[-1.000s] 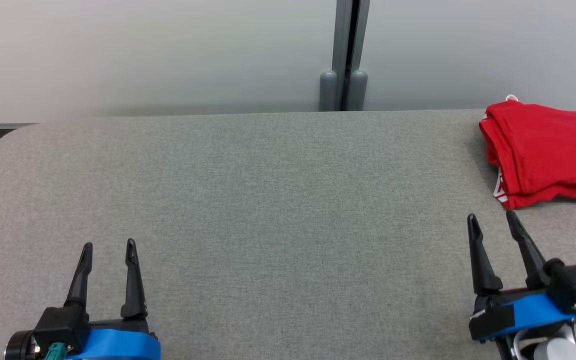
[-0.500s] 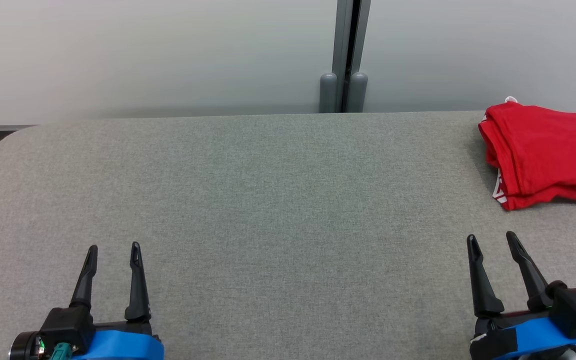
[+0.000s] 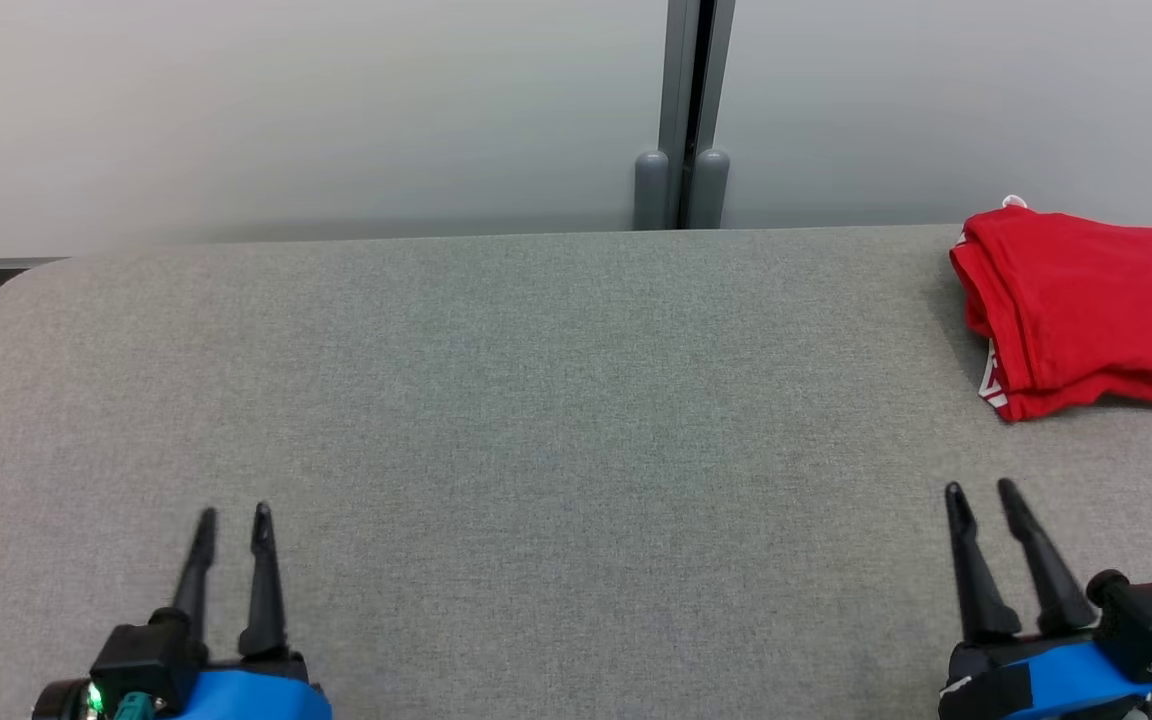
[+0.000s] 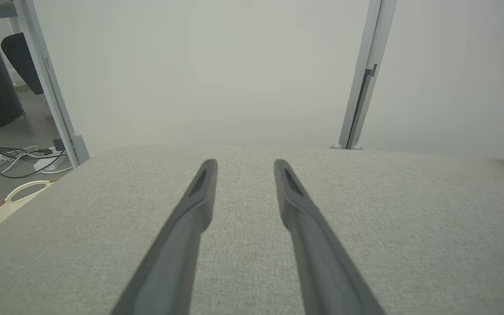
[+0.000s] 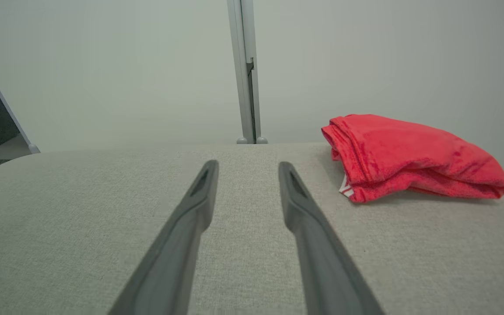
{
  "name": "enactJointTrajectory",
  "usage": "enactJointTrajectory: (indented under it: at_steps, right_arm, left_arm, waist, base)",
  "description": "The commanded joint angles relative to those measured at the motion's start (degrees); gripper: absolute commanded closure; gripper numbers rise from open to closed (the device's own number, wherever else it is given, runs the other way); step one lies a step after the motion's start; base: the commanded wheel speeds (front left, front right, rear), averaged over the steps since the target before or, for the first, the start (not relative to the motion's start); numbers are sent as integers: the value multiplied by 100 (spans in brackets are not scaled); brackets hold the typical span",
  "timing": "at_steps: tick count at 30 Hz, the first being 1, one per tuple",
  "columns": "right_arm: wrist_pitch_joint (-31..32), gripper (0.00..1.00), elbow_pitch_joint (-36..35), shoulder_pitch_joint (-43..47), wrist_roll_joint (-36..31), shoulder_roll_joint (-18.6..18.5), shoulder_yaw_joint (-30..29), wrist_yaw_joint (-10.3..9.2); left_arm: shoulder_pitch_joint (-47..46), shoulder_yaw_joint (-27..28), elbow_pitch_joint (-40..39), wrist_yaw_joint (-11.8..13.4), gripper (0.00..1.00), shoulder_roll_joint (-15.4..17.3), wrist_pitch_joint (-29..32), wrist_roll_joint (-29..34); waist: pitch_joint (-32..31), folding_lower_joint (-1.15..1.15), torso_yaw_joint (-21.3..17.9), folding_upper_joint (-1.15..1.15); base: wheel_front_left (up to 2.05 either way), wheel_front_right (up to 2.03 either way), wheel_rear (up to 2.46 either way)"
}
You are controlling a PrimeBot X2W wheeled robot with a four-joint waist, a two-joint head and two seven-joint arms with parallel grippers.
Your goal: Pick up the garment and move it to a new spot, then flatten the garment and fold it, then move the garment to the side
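Clear of garment [image 3: 1086, 300], as a second ago: right gripper [image 3: 981, 488], fingers narrowed yet parted, empty. Garment: red, folded, far right of desk [image 3: 536, 400], cut off by frame edge; probably its final side spot. Left gripper [image 3: 233, 510]: fingers likewise narrowed, parted, empty. Judged: nothing left.

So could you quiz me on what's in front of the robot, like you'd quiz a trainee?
1. True or false: the red garment lies spread flat across the middle of the grey surface.
2. Which is nearer the garment? A. the left fingers B. the right fingers
3. Fill in: both pairs of fingers hold ____.
Key: 1 false, it lies folded at the far right; 2 B; 3 nothing.
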Motion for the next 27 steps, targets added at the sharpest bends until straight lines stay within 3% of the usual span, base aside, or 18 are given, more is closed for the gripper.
enactJointTrajectory:
  at_steps: [1, 4, 27]
  right_arm:
    - [-1, 100, -4, 2, 18, -1, 2, 0]
    - [11, 100, 129, 8, 98, 5, 13, 0]
    - [385, 100, 399, -252, 2625, -93, 19, 0]
  left_arm:
    - [-15, 10, 5, -2, 100, 1, 9, -18]
    - [20, 25, 165, -4, 100, -31, 60, -96]
    - [-202, 123, 148, -75, 100, -22, 663, -2613]
  waist:
    - [-1, 0, 0, 0]
    - [-4, 0, -1, 0]
    - [-60, 0, -10, 0]
  base:
    - [0, 0, 0]
    - [0, 0, 0]
    - [0, 0, 0]
